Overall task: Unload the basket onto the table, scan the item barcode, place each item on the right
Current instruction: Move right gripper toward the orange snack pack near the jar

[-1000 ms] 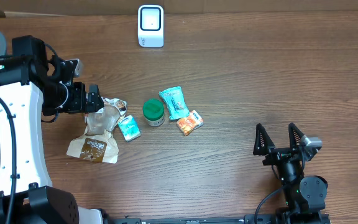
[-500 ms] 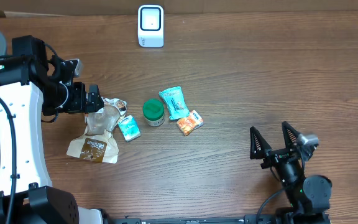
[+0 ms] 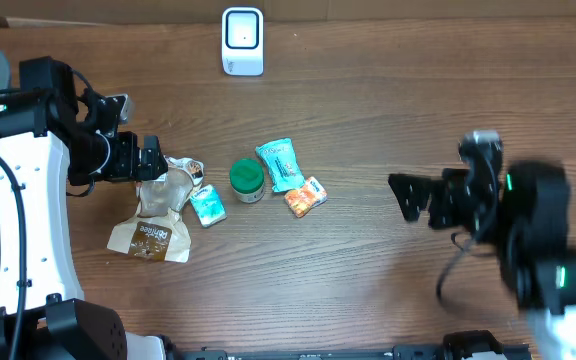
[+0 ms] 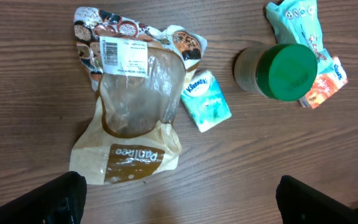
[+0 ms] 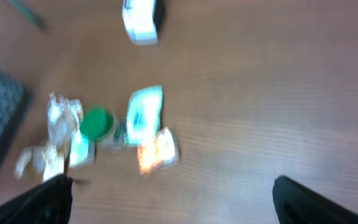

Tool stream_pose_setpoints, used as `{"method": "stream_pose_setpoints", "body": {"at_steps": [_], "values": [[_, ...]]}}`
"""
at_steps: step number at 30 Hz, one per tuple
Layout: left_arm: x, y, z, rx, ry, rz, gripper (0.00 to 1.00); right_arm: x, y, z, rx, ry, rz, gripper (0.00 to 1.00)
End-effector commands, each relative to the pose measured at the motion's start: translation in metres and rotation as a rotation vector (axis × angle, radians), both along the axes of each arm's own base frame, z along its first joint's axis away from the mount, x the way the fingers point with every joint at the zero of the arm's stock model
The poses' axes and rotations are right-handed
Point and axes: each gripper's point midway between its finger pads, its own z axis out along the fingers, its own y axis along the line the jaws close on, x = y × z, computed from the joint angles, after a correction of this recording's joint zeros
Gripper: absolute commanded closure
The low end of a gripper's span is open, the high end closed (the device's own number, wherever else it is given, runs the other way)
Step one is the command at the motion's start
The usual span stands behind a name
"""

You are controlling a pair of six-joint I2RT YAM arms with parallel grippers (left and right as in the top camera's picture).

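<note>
Since the earlier overhead frame, the right gripper has risen higher above the brown wooden table and is blurred. The left gripper hangs over the far end of the crumpled brown paper bag with clear window, left of centre.

Left wrist: fingers spread wide, empty; the white barcode label faces up.

Right wrist: fingers wide; the view is smeared.

Mock shop checkout on a robot bench: wood-grain tabletop, white barcode scanner, bread bag, tissue pack.
</note>
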Motion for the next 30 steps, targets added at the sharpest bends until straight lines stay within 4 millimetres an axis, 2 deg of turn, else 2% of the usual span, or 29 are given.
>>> {"method": "stream_pose_setpoints", "body": {"at_steps": [1, 3, 5, 10, 12, 15, 18, 21, 25, 29, 30], "values": [[0.001, -0.002, -0.001, -0.010, -0.005, -0.026, 0.00, 0.033, 0.009, 0.010, -0.027, 0.104, 0.065, 0.00], [0.001, -0.002, -0.001, -0.010, -0.005, -0.026, 0.00, 0.056, 0.011, 0.005, -0.030, 0.149, 0.064, 0.00], [0.001, -0.002, -0.001, -0.010, -0.005, -0.027, 0.00, 0.075, 0.021, -0.008, 0.034, 0.215, 0.064, 0.00], [0.001, -0.002, -0.001, -0.010, -0.005, -0.026, 0.00, 0.103, 0.035, -0.046, 0.110, 0.311, 0.082, 0.00], [0.001, -0.002, -0.001, -0.010, -0.006, -0.026, 0.01, 0.107, 0.043, -0.057, 0.132, 0.338, 0.114, 0.00], [0.001, -0.002, -0.001, -0.010, -0.005, -0.026, 0.01, 0.103, 0.056, -0.077, 0.124, 0.406, 0.144, 0.10], [0.001, -0.002, -0.001, -0.010, -0.005, -0.026, 0.00, 0.089, 0.078, -0.099, 0.095, 0.500, 0.174, 0.23], [0.001, -0.002, -0.001, -0.010, -0.005, -0.026, 0.00, 0.076, 0.094, -0.124, 0.005, 0.589, 0.117, 0.31], [0.001, -0.002, -0.001, -0.010, -0.005, -0.026, 0.01, 0.060, 0.116, -0.150, -0.124, 0.642, 0.021, 0.48], [0.001, -0.002, -0.001, -0.010, -0.005, -0.026, 0.00, 0.052, 0.137, -0.167, -0.172, 0.649, -0.110, 0.65], [0.001, -0.002, -0.001, -0.010, -0.006, -0.026, 0.01, 0.051, 0.142, -0.170, -0.168, 0.642, -0.133, 0.67]]}}
